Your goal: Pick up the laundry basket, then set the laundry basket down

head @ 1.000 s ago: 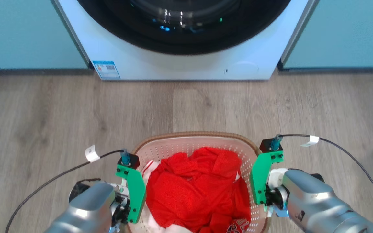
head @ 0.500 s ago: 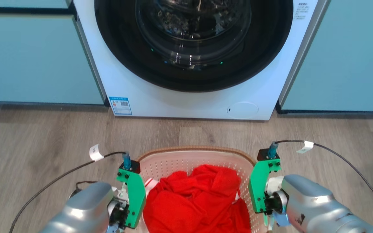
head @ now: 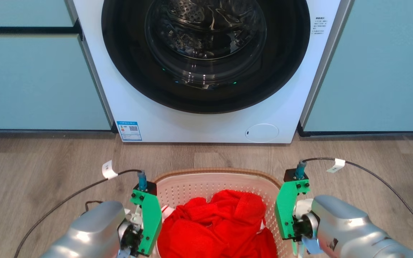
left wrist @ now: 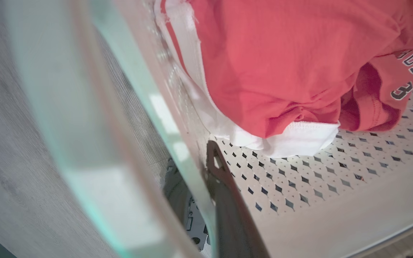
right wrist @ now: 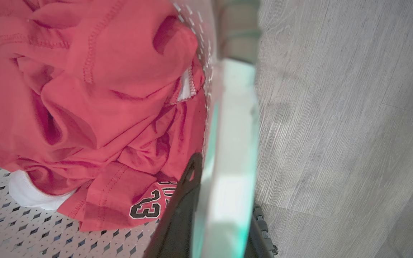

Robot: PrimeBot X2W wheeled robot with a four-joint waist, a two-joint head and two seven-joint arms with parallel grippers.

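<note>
Two claws hold the laundry basket [head: 210, 174] by its side walls, low in the head view, in front of the washing machine [head: 206, 125]. My wrist views show what the head view hides behind green brackets [head: 151, 218]: the left claw [left wrist: 195, 168] and right claw [right wrist: 224, 186] are each pinched on a wall, one dark finger inside and one outside. The basket is white perforated plastic with a brown rim, and red clothing [head: 221, 222] lies inside. Since half a second ago the camera has tilted up; the grip is unchanged.

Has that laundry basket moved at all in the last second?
Yes. The floor strip between the laundry basket and the washing machine has narrowed: it went up a little, though the camera shifted too.
</note>
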